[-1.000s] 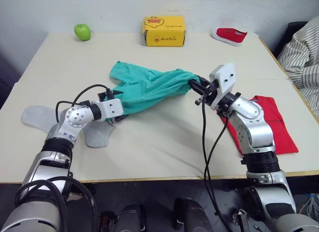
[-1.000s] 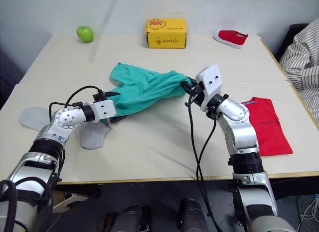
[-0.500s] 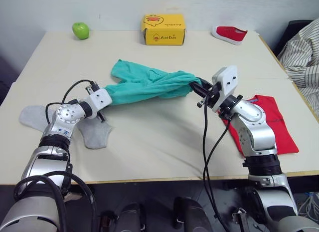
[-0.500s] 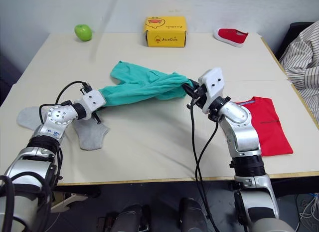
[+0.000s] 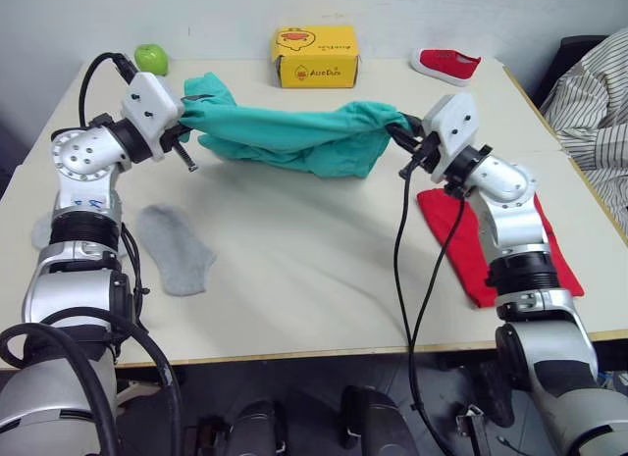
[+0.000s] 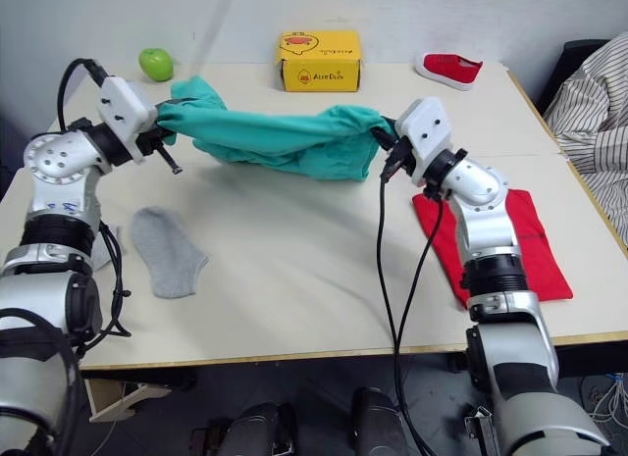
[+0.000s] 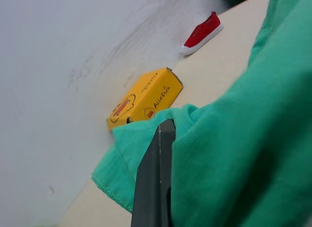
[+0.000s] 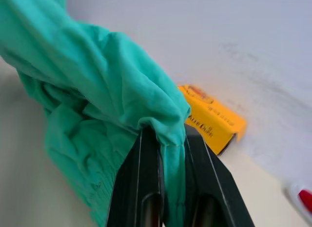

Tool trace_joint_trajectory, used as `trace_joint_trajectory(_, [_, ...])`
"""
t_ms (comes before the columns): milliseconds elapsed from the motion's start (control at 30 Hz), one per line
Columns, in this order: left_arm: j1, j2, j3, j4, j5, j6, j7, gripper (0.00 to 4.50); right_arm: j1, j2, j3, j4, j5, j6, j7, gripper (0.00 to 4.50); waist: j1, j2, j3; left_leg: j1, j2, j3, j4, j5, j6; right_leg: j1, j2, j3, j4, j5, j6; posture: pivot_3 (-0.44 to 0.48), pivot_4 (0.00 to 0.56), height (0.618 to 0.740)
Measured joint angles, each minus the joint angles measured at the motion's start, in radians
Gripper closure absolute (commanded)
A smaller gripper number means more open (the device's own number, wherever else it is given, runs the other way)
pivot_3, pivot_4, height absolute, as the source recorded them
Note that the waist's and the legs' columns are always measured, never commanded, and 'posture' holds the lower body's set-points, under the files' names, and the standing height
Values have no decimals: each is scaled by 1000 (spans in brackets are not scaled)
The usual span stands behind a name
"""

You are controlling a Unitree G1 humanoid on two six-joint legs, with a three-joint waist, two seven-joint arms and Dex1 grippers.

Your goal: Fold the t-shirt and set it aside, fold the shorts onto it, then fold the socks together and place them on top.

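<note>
The pale table (image 5: 324, 279) carries everything here, and above its far half the shorts (image 5: 294, 137) hang stretched in a sagging teal band between the two arms, the lower folds drooping toward the tabletop. The t-shirt (image 5: 471, 250) lies folded flat near the table's right edge, partly under the right arm. The left gripper (image 5: 183, 116) is raised at the left end of the shorts with its fingers (image 7: 153, 183) closed on the fabric; the wrist view shows one dark finger pressed against the cloth with teal material wrapped around it. The right gripper (image 5: 402, 134) holds the other end, and its wrist view shows both black fingers (image 8: 141, 188) pinched nearly together with a fold of the shorts caught between them. A yellow box (image 5: 315, 56) stands at the back of the table, just behind the lifted shorts. One of the socks (image 5: 175, 248) lies flat on the left part of the table, below the left arm; a bit of the other sock (image 5: 39, 232) peeks out beside that arm. A red shoe (image 5: 447, 64) sits at the far right, and a green apple (image 5: 150, 57) at the far left.
</note>
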Motion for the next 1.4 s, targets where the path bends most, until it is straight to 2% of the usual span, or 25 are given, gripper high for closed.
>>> trace_joint_trajectory(100, [170,55,2,-219,-87,42,-189,4500,80,-63,-11,-93,75,-25,122,4451,-5,0,0,2,0,-2,-2,0,0,0,0,1,0,0,0,0,150,740])
trace_joint_trajectory(167, [317,86,0,-359,-130,101,-263,4500,161,-97,-22,-167,129,-15,200,4451,-5,1,0,2,0,-3,-2,-1,-1,0,0,1,-1,0,0,0,150,740])
trace_joint_trajectory(233, [510,124,6,-567,-182,205,-294,4500,272,-140,-22,-267,177,-5,283,4451,-4,1,0,2,1,-4,-2,-1,-1,0,0,1,-1,0,0,0,150,740])
trace_joint_trajectory(300, [740,172,33,-835,-265,379,-284,4500,412,-202,-20,-364,203,-3,365,4451,0,1,1,2,2,-4,-1,-2,0,1,0,2,-1,0,0,0,150,740])
trace_joint_trajectory(400, [1023,253,84,-1141,-342,598,-271,4500,576,-254,-9,-443,215,-21,452,4451,4,2,2,6,3,-5,1,-3,0,6,0,2,-3,0,0,0,150,740])
trace_joint_trajectory(500, [1193,313,140,-1323,-389,778,-252,4500,670,-275,9,-477,215,-17,506,4451,15,4,3,10,4,-5,1,-4,-1,8,0,2,-5,0,-1,0,150,740])
trace_joint_trajectory(667, [1263,351,174,-1432,-459,975,-236,4500,669,-326,56,-500,219,87,573,4451,33,8,5,12,7,-6,1,-5,-4,8,-1,7,-4,0,-7,0,150,740])
trace_joint_trajectory(733, [1167,353,127,-1383,-447,992,-243,4500,579,-321,80,-462,208,121,580,4451,32,10,6,10,7,-5,1,-4,-5,5,1,5,-3,-1,-7,0,150,740])
trace_joint_trajectory(767, [1061,335,94,-1318,-425,982,-235,4500,497,-300,80,-408,193,121,565,4451,32,11,7,10,6,-4,2,-2,-5,5,2,3,-1,0,-8,0,150,740])
trace_joint_trajectory(867, [631,209,45,-1041,-367,974,-118,4500,172,-208,69,-187,120,65,424,4451,33,13,9,5,5,-4,2,4,-5,1,2,1,1,4,-9,0,150,740])
trace_joint_trajectory(933, [410,152,29,-861,-317,937,-42,4500,5,-163,39,-39,71,-10,298,4451,31,12,9,4,4,-4,1,6,-6,0,2,0,4,4,-9,0,150,740])
trace_joint_trajectory(967, [276,119,12,-723,-265,879,18,4500,-94,-138,22,77,38,-55,199,4451,30,12,9,2,3,-3,2,6,-6,-1,2,0,4,4,-9,0,150,740])
trace_joint_trajectory(1033, [12,60,-8,-462,-159,714,181,4500,-289,-85,0,251,-20,-161,-2,4451,23,11,10,-13,0,-2,1,6,-5,-14,2,-1,2,5,-7,0,150,740])
trace_joint_trajectory(1133, [-230,30,-12,-213,-69,441,367,4500,-454,-76,-2,395,-92,-326,-195,4451,13,11,9,-13,-8,-2,-8,5,-4,-19,-1,-3,2,5,-7,0,150,740])
trace_joint_trajectory(1200, [-297,31,-10,-148,-46,314,405,4500,-484,-76,-2,431,-116,-398,-253,4451,-1,11,9,-11,-12,-1,-16,5,-3,-20,-3,-5,1,5,-7,0,150,740])
trace_joint_trajectory(1267, [-305,36,7,-113,-48,187,373,4500,-479,-76,-2,453,-126,-457,-266,4451,-10,11,9,-11,-12,0,-18,4,-2,-20,-2,-7,1,5,-7,0,150,740])
trace_joint_trajectory(1333, [-226,64,9,-144,-73,114,231,4500,-418,-79,-1,449,-126,-497,-242,4451,-17,11,9,-10,-12,-1,-19,4,-2,-20,-2,-9,2,5,-7,0,150,740])
trace_joint_trajectory(1400, [-58,87,8,-272,-136,119,65,4500,-313,-80,1,420,-112,-512,-174,4451,-26,11,9,-10,-12,-2,-21,4,-2,-19,-2,-9,1,5,-7,0,150,740])
